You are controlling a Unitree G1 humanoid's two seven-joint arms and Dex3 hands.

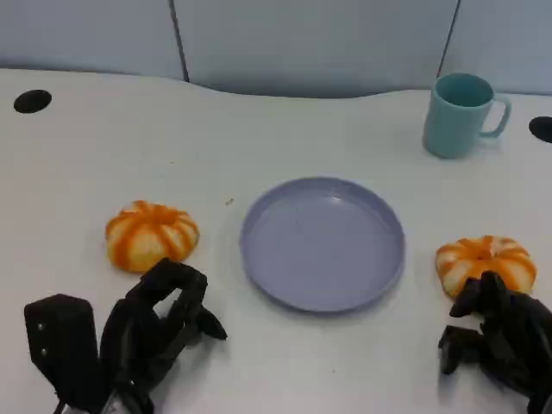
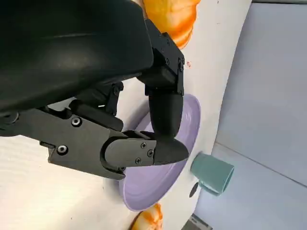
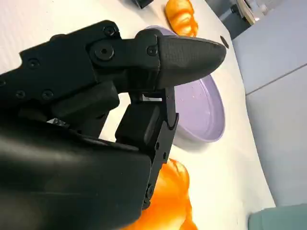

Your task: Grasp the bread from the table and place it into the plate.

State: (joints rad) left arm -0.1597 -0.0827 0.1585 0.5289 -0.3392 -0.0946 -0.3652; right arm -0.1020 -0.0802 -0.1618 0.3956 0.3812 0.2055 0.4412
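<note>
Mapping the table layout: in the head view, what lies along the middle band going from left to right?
Left bread → plate → right bread.

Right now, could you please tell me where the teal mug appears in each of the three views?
Head view: the teal mug stands at the upper right, beyond the purple plate.
Left wrist view: the mug shows at the lower right, beside the plate's rim.
Right wrist view: a teal corner at the bottom right, probably the mug.
Shared landmark: the plate.
</note>
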